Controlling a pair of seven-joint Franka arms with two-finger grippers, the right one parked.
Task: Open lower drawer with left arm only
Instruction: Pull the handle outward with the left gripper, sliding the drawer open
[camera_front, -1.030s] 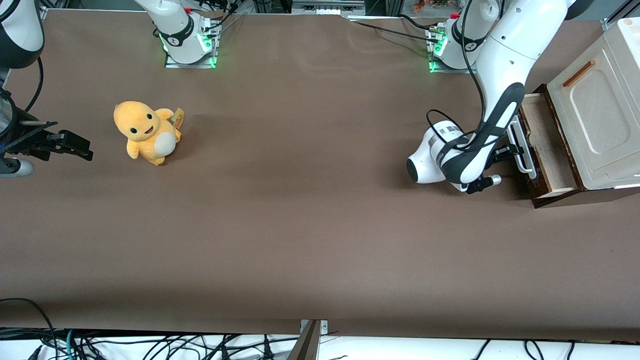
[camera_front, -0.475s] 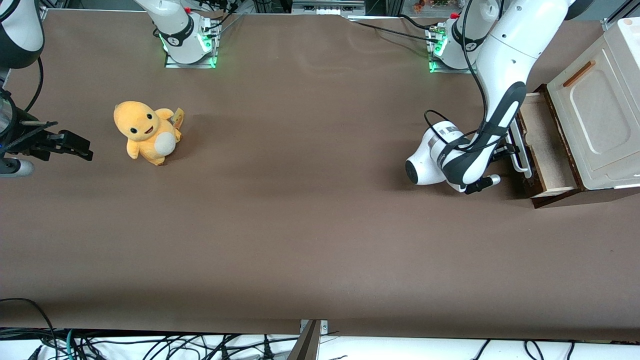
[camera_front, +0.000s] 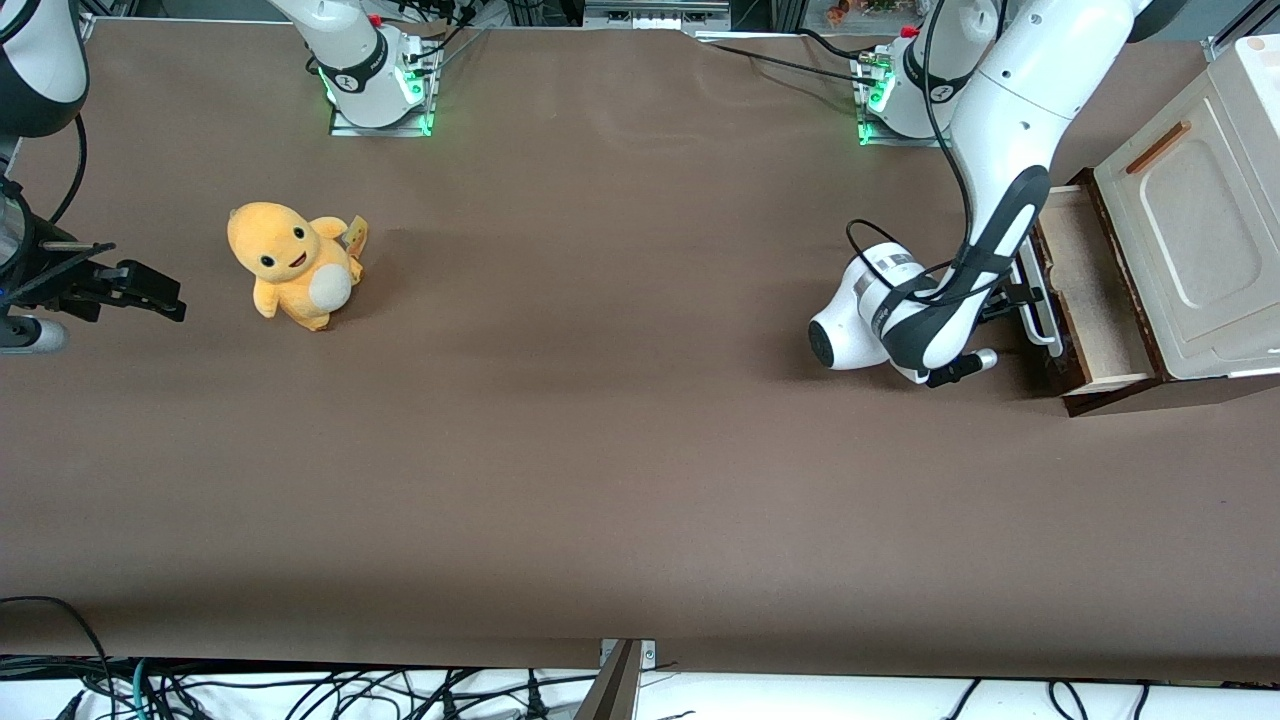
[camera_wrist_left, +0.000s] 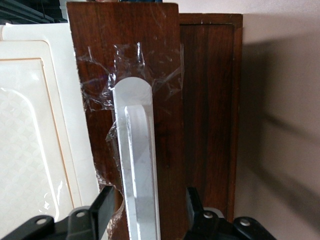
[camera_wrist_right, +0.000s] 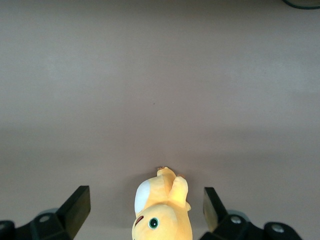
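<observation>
1. Already the lower drawer (camera_front: 1090, 300) stands partly pulled out of the cabinet (camera_front: 1190, 230) at the working arm's end of the bench, close to that end edge; its pale tan inside shows between the dark front board and the cream panel (camera_front: 1195, 215) above it.
2. Judged from how it lies, the opening is probably finished, though part of the tray appears to sit under the cream panel, and backing the opened gripper away from the handle is probably what remains.
3. Low at the drawer's front, the left arm (camera_front: 1000, 150) reaches down from its base near the bench's edge farther from the front camera, its white wrist just above the brown cover.
4. Its gripper (camera_wrist_left: 147, 210) sits at the white loop handle (camera_wrist_left: 137, 165): in the wrist view the black fingers (camera_wrist_left: 102, 207) stand one on each side of the bar, spread wider than it, with a gap visible on both sides.
5. So the jaws are released, straddling the handle and not clamped; whether a finger touches the bar cannot be told.
6. Clear tape (camera_wrist_left: 100, 75) lies wrinkled over the dark board around the handle's rounded end.
7. A yellow plush toy (camera_front: 290, 265) sits well apart, toward the parked arm's end of the bench, and plays no part.
</observation>
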